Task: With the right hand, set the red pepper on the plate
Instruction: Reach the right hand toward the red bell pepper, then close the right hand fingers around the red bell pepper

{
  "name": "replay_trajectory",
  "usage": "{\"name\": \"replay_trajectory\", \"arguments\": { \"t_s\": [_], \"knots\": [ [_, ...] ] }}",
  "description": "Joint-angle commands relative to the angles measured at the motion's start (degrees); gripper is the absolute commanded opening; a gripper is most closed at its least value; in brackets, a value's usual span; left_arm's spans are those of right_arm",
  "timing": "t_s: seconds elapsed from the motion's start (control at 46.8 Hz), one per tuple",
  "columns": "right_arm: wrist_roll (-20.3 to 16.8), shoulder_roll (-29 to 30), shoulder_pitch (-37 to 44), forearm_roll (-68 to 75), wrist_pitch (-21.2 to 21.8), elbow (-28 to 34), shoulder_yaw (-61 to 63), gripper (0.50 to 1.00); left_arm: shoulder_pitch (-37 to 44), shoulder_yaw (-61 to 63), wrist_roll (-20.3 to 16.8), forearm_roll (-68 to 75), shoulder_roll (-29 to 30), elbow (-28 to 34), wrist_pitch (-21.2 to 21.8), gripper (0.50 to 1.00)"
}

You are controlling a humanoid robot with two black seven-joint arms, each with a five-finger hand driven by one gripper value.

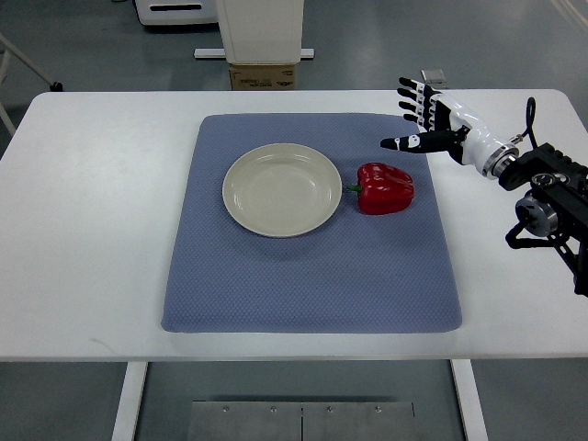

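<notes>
Here's a white worktop point(83, 230), broad and rounded at the corners, filling most of the view, with a blue-grey textured mat point(312, 276) laid square across its middle. On the mat sits a pale cream plate point(282, 190), round and bare. Just to the right of the plate lies the red pepper point(385, 187), glossy, on its side, its green stem pointing at the plate's rim, close to it. The pepper rests on the mat, not on the plate.

In from the right edge comes the right hand point(424, 118), white with black fingers, hovering above the mat's far right corner, a little beyond the pepper and clear of it. Fingers spread, thumb stuck out towards the pepper, nothing in its grasp.

Beyond the worktop there's grey floor, a white machine base point(260, 32) and a cardboard box point(264, 76) tucked at its foot.
</notes>
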Motion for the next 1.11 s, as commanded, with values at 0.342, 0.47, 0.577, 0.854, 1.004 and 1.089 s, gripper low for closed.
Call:
{"name": "replay_trajectory", "arguments": {
  "t_s": [0.342, 0.47, 0.577, 0.854, 1.004, 1.089],
  "knots": [
    [3.8, -4.2, 2.6, -9.8, 0.4, 6.6, -8.0, 1.0, 0.0, 0.0, 0.0, 0.1, 0.0, 0.1, 0.0, 1.0],
    [5.4, -4.6, 3.6, -13.0, 0.5, 7.0, -11.4, 1.0, 0.0, 0.0, 0.0, 0.1, 0.0, 0.0, 0.0, 1.0],
    [6.0, -4.7, 4.3, -14.5, 0.2, 7.0, -13.7, 0.998, 0.0, 0.0, 0.0, 0.1, 0.0, 0.0, 0.0, 1.0],
    [6.0, -5.0, 4.9, -15.6, -0.8, 6.8, -17.1, 0.989, 0.0, 0.0, 0.1, 0.1, 0.0, 0.0, 0.0, 1.0],
    [6.0, -4.7, 5.0, -15.8, -3.1, 6.6, -19.5, 0.989, 0.0, 0.0, 0.0, 0.0, 0.0, 0.0, 0.0, 1.0],
    [6.0, -4.4, 5.0, -15.8, -4.3, 6.2, -20.6, 0.987, 0.0, 0.0, 0.0, 0.1, 0.0, 0.0, 0.0, 1.0]
  ]
}}
